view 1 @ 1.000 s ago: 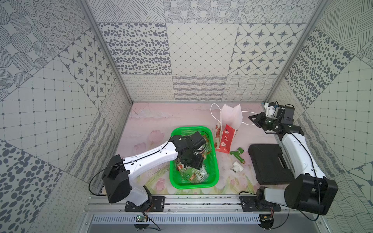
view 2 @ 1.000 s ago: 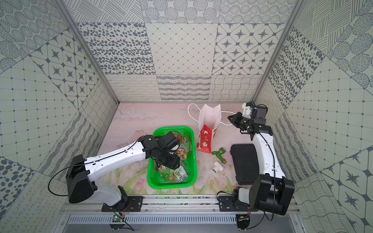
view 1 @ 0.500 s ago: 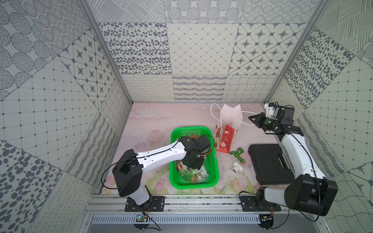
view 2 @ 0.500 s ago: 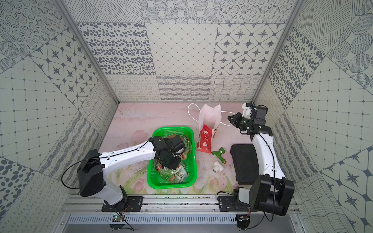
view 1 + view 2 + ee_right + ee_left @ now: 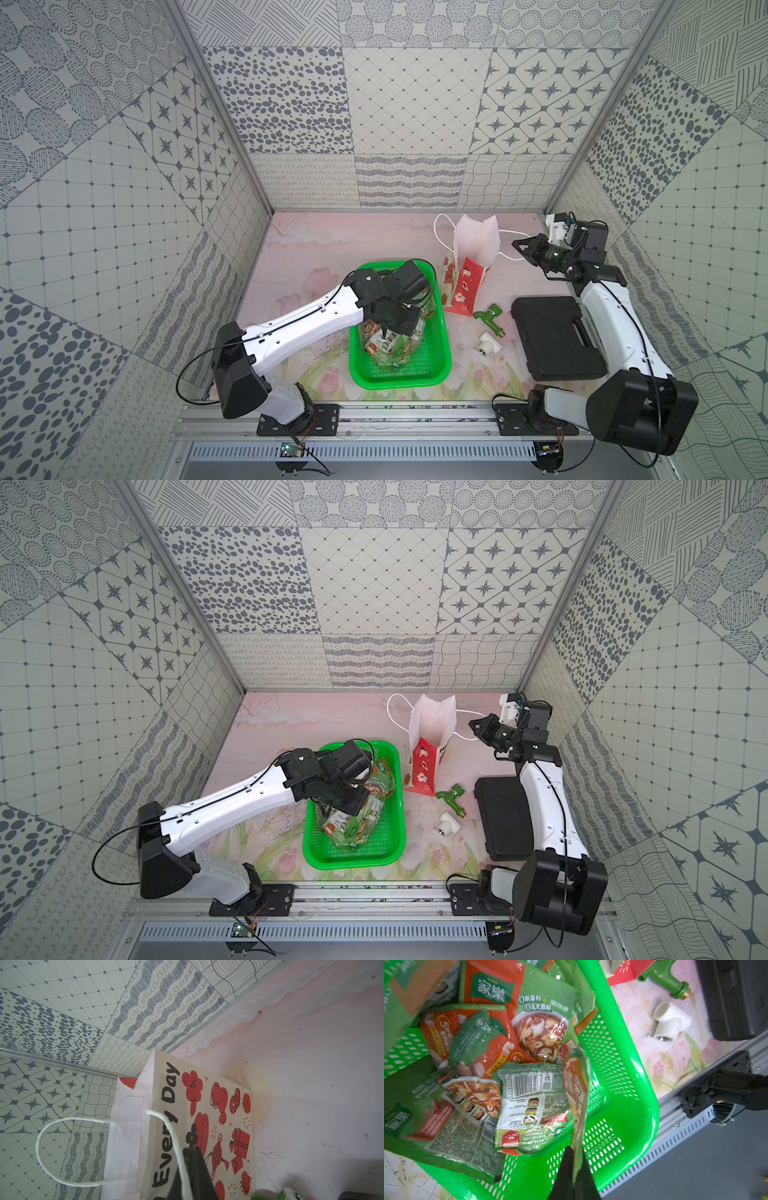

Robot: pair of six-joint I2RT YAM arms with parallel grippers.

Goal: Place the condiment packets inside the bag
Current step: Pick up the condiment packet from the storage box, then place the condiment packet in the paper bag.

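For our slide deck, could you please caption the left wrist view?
Left gripper pinches one condiment packet by its edge; the other packets lie heaped in the green mesh basket.

Left arm angles forward and down, left gripper pinched together; right arm extends forward, right gripper pinched together.

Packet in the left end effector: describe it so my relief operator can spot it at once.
Find the green mesh basket, the largest green thing in both top views, heaped with condiment packets. The left end effector is shut on one packet at the pile's edge. Unlike its neighbours lying flat, this orange and green one stands edge-on, pinched by its end.
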